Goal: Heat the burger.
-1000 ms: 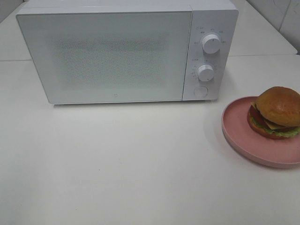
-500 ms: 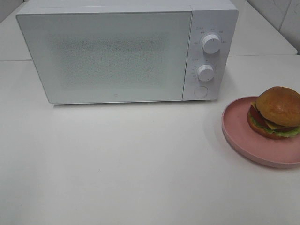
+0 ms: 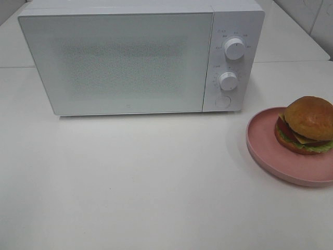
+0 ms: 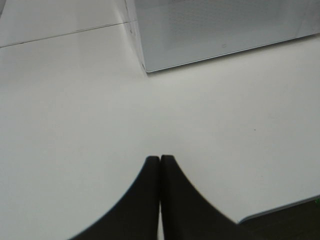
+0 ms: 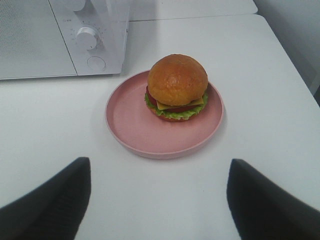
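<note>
- Microwave (image 3: 140,57), seen from the exterior high camera, stands white with its door shut at the back of the white table (image 3: 145,182); nothing has shifted since a second ago. The burger (image 3: 305,125) sits on a pink plate (image 3: 265,148) in front of the microwave's knob side and off to its right, apart from it. Two round knobs (image 3: 234,48) and a round button below them mark the panel. Behind the microwave a seam crosses the tabletop, and a pale tiled wall shows past its right corner. No arm shows here.
- Left wrist view: the left gripper (image 4: 160,161) has its dark jaws pressed together, holding nothing, over bare table in front of the microwave's corner.
- Right wrist view: the right gripper (image 5: 159,167) has its jaws spread wide, empty, hovering on the near side of the plate, burger resting toward the plate's far rim, microwave panel beyond.
</note>
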